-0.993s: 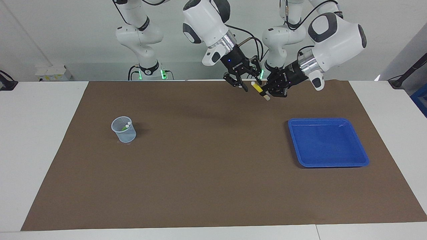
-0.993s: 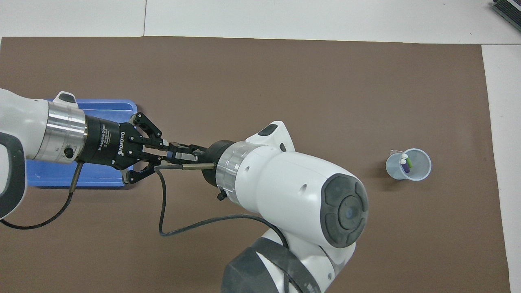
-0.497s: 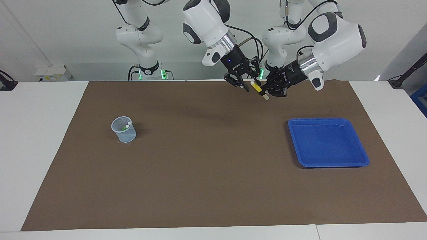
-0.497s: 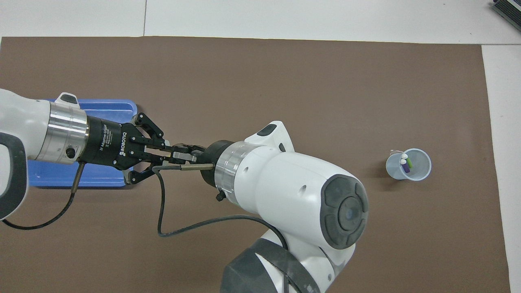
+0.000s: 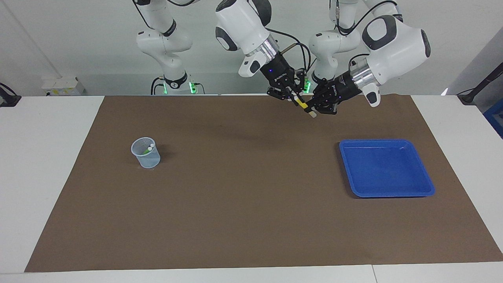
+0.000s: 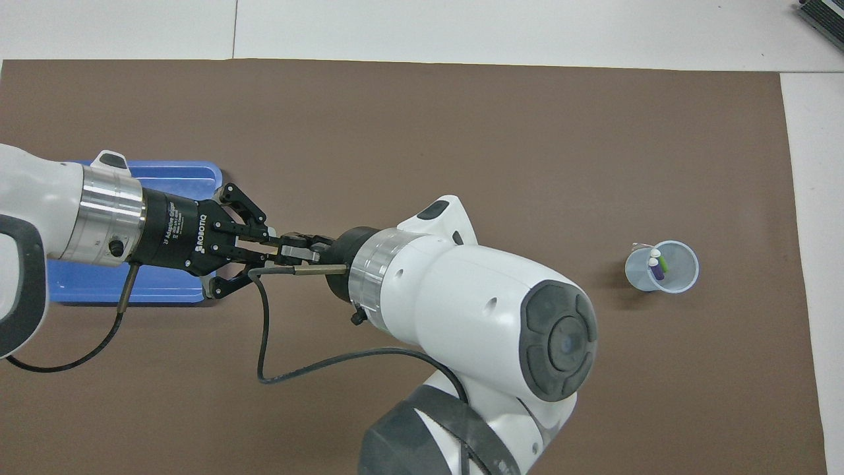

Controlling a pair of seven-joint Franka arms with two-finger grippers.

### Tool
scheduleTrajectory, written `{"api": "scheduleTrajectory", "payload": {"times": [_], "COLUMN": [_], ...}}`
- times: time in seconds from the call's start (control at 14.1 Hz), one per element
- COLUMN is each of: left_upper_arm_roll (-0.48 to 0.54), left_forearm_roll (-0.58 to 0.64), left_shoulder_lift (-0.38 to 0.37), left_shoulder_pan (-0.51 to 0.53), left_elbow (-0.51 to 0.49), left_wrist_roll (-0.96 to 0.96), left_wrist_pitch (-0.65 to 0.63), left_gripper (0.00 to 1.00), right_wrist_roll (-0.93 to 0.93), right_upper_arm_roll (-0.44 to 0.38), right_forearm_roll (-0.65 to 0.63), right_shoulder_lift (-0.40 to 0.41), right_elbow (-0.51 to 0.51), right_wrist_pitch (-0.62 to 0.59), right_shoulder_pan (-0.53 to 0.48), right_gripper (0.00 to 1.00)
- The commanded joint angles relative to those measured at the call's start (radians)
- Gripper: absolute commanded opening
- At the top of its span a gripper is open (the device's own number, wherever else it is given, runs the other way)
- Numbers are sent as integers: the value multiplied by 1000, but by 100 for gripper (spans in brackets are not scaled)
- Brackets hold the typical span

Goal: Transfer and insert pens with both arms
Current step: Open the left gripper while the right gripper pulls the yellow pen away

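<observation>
While both of my arms are raised over the brown mat (image 5: 243, 204) near the robots' edge of the tabletop (image 5: 51, 157), the yellow pen (image 5: 301, 103) hangs between my two grippers, tilted, one pale end pointing down toward the mat. My left gripper (image 5: 314, 108) is clamped on its lower part, and my right gripper (image 5: 292, 98) has its fingertips pinched on the upper part — so the pen is gripped from both ends at once, clear of the mat. From overhead the two grippers meet tip to tip, my left gripper (image 6: 264, 249) coming in over the blue tray's edge and my right gripper (image 6: 300, 245) largely covered by its own wrist; I cannot make out the pen itself there.

The blue tray (image 5: 387, 167) lies on the mat toward my left arm's end of the tabletop. Toward my right arm's end stands the small translucent cup (image 5: 145, 153) — upright, well apart from the tray. Inside it the purple pen (image 6: 657, 269) and the green pen (image 6: 663, 264) lean together, pale ends up.
</observation>
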Motion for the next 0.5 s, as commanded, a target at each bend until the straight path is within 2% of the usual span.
{"api": "scheduleTrajectory", "payload": {"times": [0.0,0.21,0.43], "left_upper_arm_roll": [16,18,18], "left_forearm_roll": [-22,-21,-10], "left_shoulder_lift": [-48,-49,-49], "left_shoulder_pan": [-40,-40,-40], "left_elbow": [-38,-38,-37], "left_wrist_roll": [-11,-8,0], "left_wrist_pitch": [2,-1,1], "left_gripper": [100,100,100], "right_wrist_roll": [-3,-40,-177], "right_upper_arm_roll": [2,-4,-2], "right_forearm_roll": [-30,-94,-132], "right_shoulder_lift": [17,3,-37], "right_elbow": [-4,5,9], "right_wrist_pitch": [-20,-158,-382], "right_shoulder_pan": [-12,-44,-112], "right_gripper": [0,0,0]}}
